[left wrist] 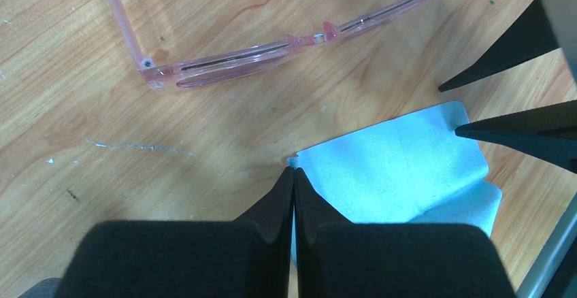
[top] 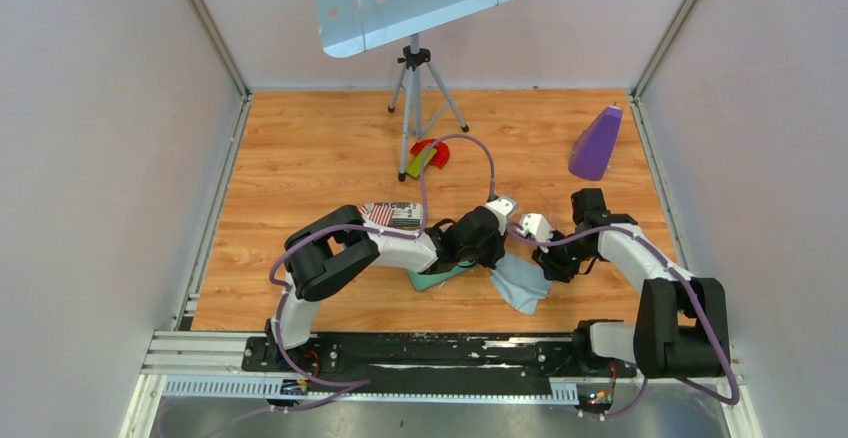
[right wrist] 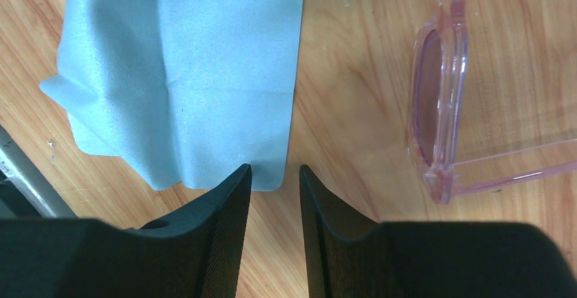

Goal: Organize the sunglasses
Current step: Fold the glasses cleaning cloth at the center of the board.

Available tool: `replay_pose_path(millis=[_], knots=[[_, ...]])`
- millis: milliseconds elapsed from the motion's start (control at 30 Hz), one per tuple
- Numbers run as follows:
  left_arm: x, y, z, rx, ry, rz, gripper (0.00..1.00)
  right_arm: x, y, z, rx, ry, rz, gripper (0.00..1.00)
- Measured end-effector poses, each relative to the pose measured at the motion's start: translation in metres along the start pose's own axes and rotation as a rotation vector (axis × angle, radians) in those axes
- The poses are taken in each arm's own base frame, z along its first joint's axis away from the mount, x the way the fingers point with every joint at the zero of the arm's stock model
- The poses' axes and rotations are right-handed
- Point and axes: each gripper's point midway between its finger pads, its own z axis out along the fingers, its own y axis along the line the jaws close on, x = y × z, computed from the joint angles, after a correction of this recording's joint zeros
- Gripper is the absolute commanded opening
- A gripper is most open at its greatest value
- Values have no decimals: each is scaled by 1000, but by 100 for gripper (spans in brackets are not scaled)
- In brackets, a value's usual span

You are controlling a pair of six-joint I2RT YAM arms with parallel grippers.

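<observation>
Evidently, the sunglasses (left wrist: 231,65) were lying on the table (left wrist: 81,141) with arms unfolded, near the cloth (left wrist: 394,169) but apart from it. From the left wrist they were seen straight ahead of the left gripper (left wrist: 294,175), past the cloth's corner, with the long axis set broadside to the fingers and slightly slanted. From the right wrist the sunglasses (right wrist: 435,101) were found off to one side of the right gripper (right wrist: 274,170), the long axis running along the line of the fingers, with bare table between.

The left jaws were pressed together right at the cloth's corner. Whether that corner was pinched could not be told, since the fingers covered it. The right jaws were parted by a narrow gap and nothing was held, though the edge of the cloth (right wrist: 184,67) lay beneath their tips.

The left gripper was judged the better placed. A straight reach with jaws opened would meet the frame across its length, whereas a sideways shift would be needed on the right.
</observation>
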Motion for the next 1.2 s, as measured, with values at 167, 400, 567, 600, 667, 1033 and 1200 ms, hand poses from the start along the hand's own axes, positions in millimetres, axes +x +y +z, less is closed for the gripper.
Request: replay_pose_path(millis=[167, 400, 567, 600, 667, 1033, 1200], knots=[[0, 1, 0, -1, 0, -1, 0, 2, -3, 0, 32, -1, -30, 34], [-1, 1, 0, 1, 1, -3, 0, 4, 0, 1, 68, -21, -84, 23], [-1, 1, 0, 2, 2, -5, 0, 5, 8, 4, 38, -27, -78, 0], [0, 1, 0, 3, 2, -5, 0, 4, 8, 3, 33, -28, -75, 0], [-1, 1, 0, 3, 1, -5, 0, 3, 9, 3, 28, -29, -72, 0], [-6, 3, -6, -5, -13, 11, 0, -2, -4, -11, 108, -18, -62, 0], [-9, 2, -7, -3, -19, 15, 0, -6, -10, -16, 125, -16, -65, 29]])
